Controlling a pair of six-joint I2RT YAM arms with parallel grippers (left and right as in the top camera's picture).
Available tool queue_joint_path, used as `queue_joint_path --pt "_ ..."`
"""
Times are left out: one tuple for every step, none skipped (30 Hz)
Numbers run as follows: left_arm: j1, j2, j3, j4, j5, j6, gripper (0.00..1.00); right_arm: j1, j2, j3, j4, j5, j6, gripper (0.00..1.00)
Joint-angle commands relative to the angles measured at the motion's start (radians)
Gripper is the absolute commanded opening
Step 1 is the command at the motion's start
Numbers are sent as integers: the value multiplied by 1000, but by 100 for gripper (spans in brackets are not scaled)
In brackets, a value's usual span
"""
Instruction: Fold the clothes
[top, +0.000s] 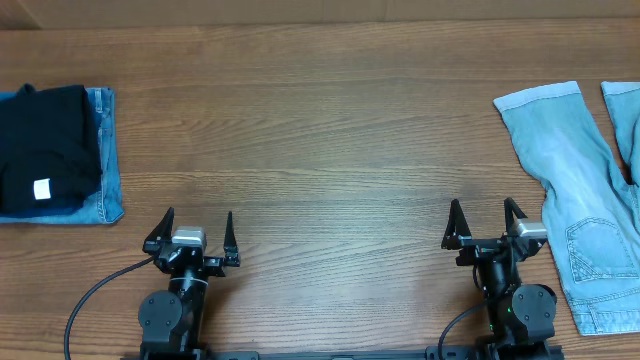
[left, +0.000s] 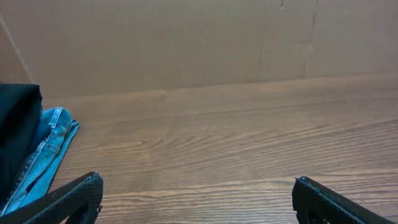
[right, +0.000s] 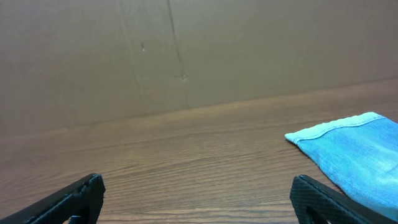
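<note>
A pair of light blue jeans (top: 583, 190) lies spread flat at the table's right edge, legs pointing to the far side; one leg end shows in the right wrist view (right: 351, 152). At the far left a folded black garment (top: 42, 148) lies on folded blue denim (top: 107, 160), also seen in the left wrist view (left: 37, 155). My left gripper (top: 193, 230) is open and empty near the front edge, left of centre. My right gripper (top: 486, 220) is open and empty, just left of the spread jeans.
The wooden table (top: 320, 150) stretches between the two piles. A brown cardboard wall (left: 186, 43) stands along the table's far edge.
</note>
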Motion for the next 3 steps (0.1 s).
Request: queue_joint_path --pt "-6 -8 -3 -1 -13 27 100 6 -9 -10 4 2 4 100" --pt "-6 -8 -3 -1 -13 27 100 6 -9 -10 4 2 4 100" --pt "-6 -8 -3 -1 -13 27 100 5 -9 -10 4 2 4 100"
